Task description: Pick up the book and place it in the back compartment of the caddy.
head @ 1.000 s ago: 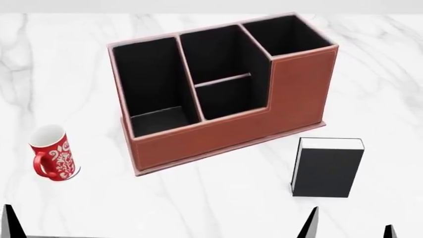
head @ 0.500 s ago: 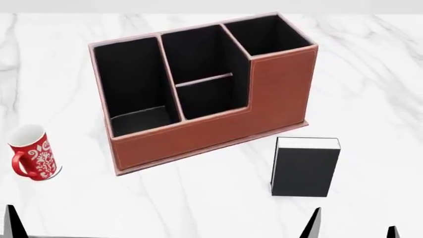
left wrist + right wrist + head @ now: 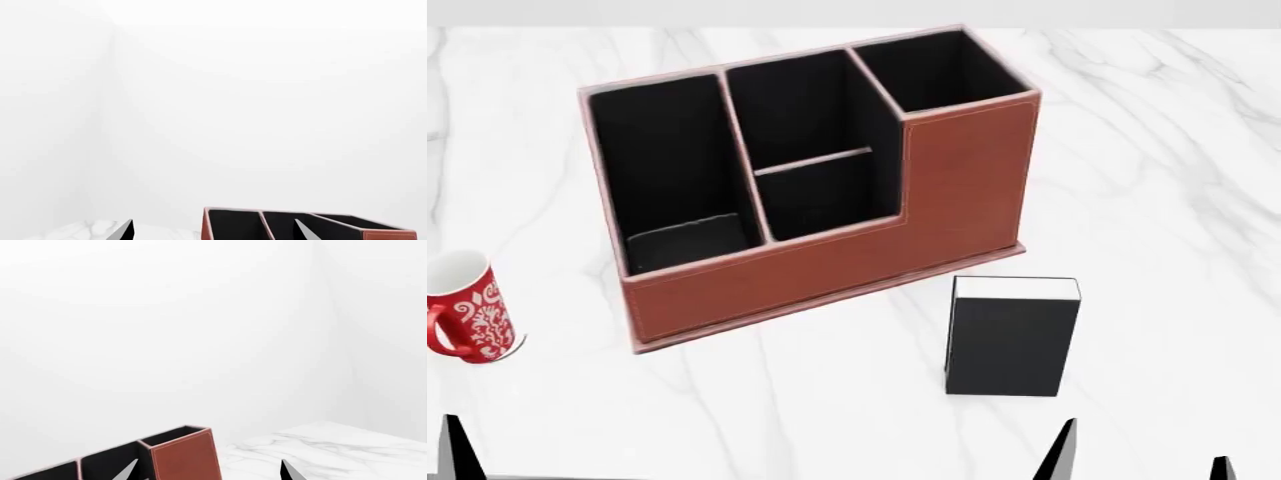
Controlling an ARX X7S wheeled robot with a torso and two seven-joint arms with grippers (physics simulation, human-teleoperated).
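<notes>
The black book [image 3: 1012, 338] stands upright on the marble table, white page edges on top, just right of and in front of the reddish-brown caddy [image 3: 827, 270]. The caddy's small square low-walled back compartment [image 3: 825, 198] holds nothing. My right gripper [image 3: 1137, 460] is open at the bottom edge of the head view, just short of the book, nothing between its fingers. Only one fingertip [image 3: 451, 448] of my left gripper shows there. In the left wrist view, the left gripper [image 3: 213, 232] is open, facing the caddy's rim [image 3: 233, 210]. The right gripper [image 3: 208, 471] faces the caddy's tall end [image 3: 183, 455].
A red patterned mug [image 3: 467, 308] stands at the table's left, partly cut off by the head view's edge. White marble table [image 3: 1148, 150] stretches right of and behind the caddy. Plain white walls fill both wrist views.
In the head view the caddy, book and mug have all slid leftward, so the view has swung right. The fingertips stay at the same spots in the frame.
</notes>
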